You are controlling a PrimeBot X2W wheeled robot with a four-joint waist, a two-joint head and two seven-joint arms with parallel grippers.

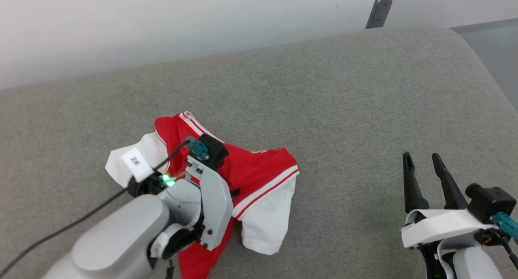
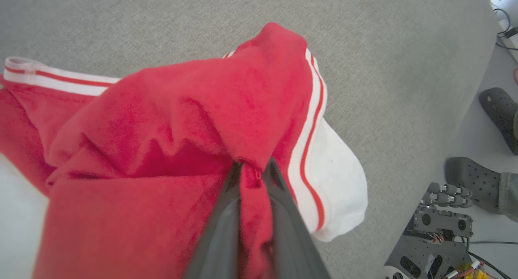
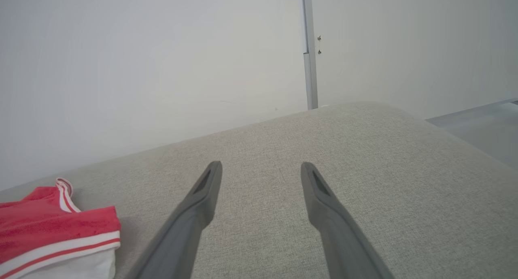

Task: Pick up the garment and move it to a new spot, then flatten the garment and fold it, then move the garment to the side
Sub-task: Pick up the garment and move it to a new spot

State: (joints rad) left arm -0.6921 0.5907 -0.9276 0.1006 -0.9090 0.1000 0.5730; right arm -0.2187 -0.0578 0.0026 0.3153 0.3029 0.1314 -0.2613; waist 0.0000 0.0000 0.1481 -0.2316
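Nearest, at 7 o'clock in the head view, the red jersey-style T-shirt with white short sleeves and striped trim [image 1: 259, 169] lies crumpled on the grey woven-fabric cushion [image 1: 344, 88], with one white sleeve spilling toward 5 o'clock of the heap. Bare cushion runs from the heap toward 3 o'clock as far as the rounded right edge, and toward 12 o'clock as far as the rear edge. The left gripper [image 2: 253, 167] has its two dark fingers [image 2: 222, 222] drawn nearly together, pinching a fold of red cloth just beside the striped sleeve seam. Its pale forearm [image 1: 121, 238] covers part of the shirt. The right gripper [image 1: 423, 156], at 4 o'clock and well apart from the shirt, is empty, its fingers spread wide over bare cushion. Beyond the rear edge stands a plain white wall [image 1: 162, 20], with a grey metal post [image 1: 378, 11] at 1 o'clock. Off the cushion's edge, at 4 o'clock in the left wrist view, a person's feet in dark perforated clogs [image 2: 465, 177] stand on pale floor [image 2: 485, 141].
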